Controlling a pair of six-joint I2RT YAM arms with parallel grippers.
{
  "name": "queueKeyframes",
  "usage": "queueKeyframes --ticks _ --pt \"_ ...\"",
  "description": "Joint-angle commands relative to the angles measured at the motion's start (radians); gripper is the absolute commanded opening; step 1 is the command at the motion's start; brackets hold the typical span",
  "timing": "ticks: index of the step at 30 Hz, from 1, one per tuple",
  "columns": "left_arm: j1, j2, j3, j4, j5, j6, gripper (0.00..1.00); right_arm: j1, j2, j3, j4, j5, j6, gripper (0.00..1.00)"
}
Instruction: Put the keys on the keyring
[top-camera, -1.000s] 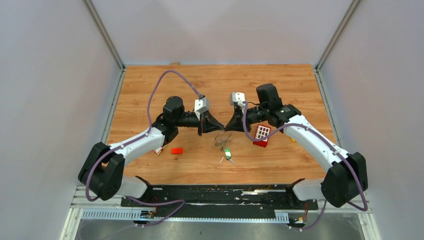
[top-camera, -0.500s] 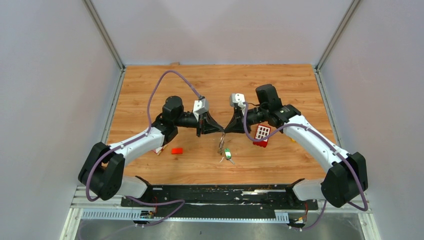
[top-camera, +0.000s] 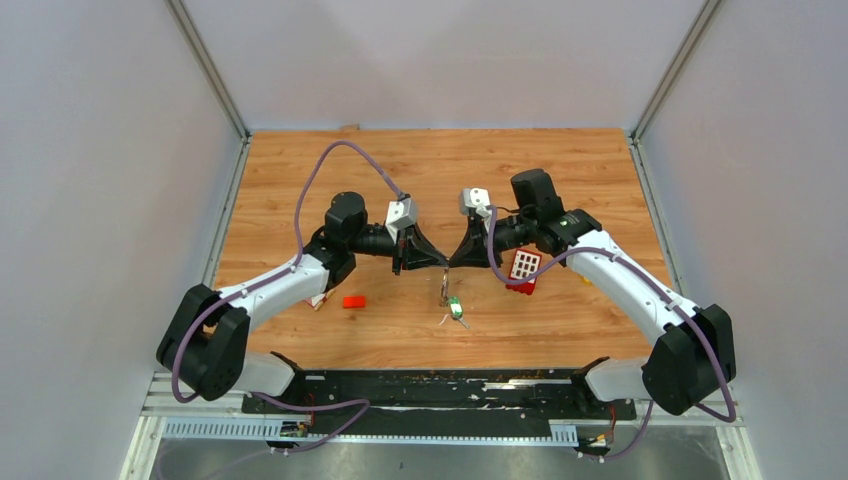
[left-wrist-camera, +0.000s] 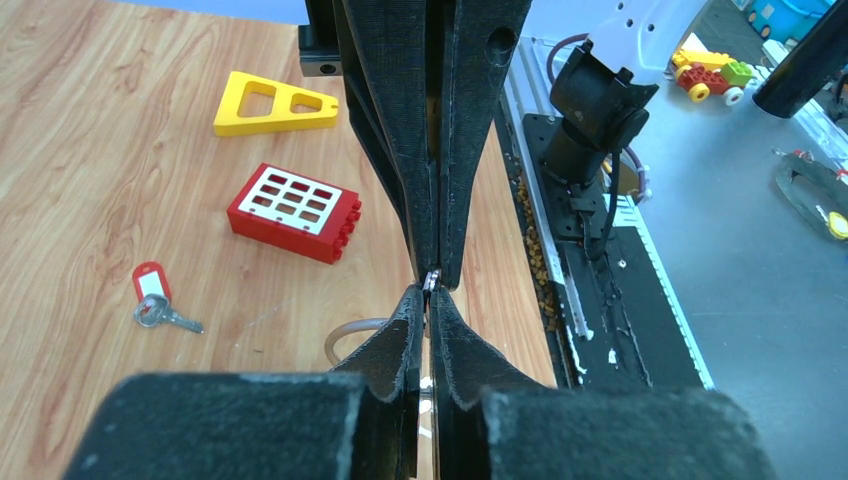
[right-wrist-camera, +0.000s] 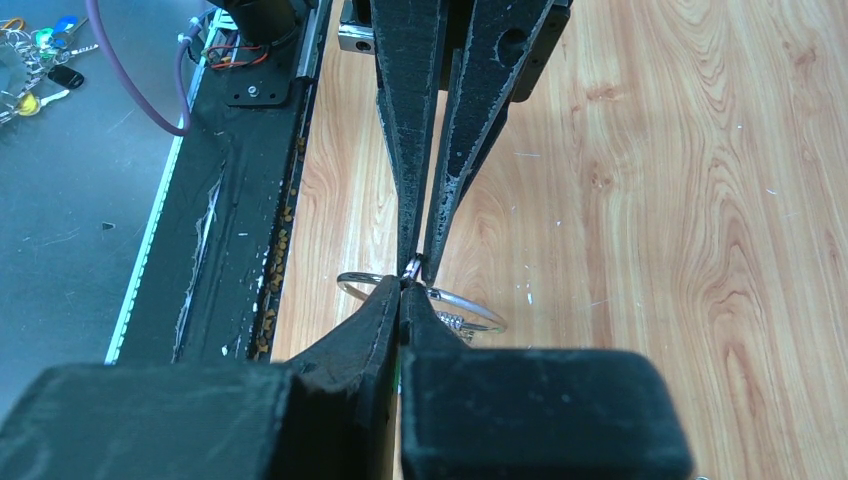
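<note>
My left gripper (top-camera: 441, 263) and right gripper (top-camera: 452, 260) meet tip to tip above the middle of the table. Both are shut on the thin silver keyring (top-camera: 443, 290), which hangs edge-on just below the tips. In the right wrist view the keyring (right-wrist-camera: 478, 311) curves out from my shut right gripper (right-wrist-camera: 404, 288). In the left wrist view an arc of it (left-wrist-camera: 345, 335) shows beside my shut left gripper (left-wrist-camera: 428, 293). A green-headed key (top-camera: 456, 309) lies on the table under the ring. A red-tagged key (left-wrist-camera: 153, 291) lies apart on the wood.
A red block with white squares (top-camera: 524, 267) lies beside the right arm, also in the left wrist view (left-wrist-camera: 294, 211). A yellow wedge (left-wrist-camera: 270, 102) lies beyond it. A small red block (top-camera: 353, 301) lies near the left arm. A black rail (top-camera: 440, 385) runs along the near edge.
The two grippers still touch at their tips. The keyring has swung from lying tilted and open to hanging edge-on below them.
</note>
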Motion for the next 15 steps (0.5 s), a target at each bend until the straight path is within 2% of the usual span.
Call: queueKeyframes --ticks 1,8,15 --pt "0.000 -0.009 0.016 0.021 0.030 0.008 0.07 -0.008 -0.009 0.027 0.022 -0.030 -0.028 0.00" --pt "-0.001 -0.007 0.017 0.020 0.037 0.001 0.06 -0.008 -0.007 0.027 0.021 -0.028 -0.033 0.00" --pt "-0.001 -0.006 0.016 0.021 0.039 0.002 0.12 -0.010 -0.006 0.028 0.015 -0.030 -0.038 0.00"
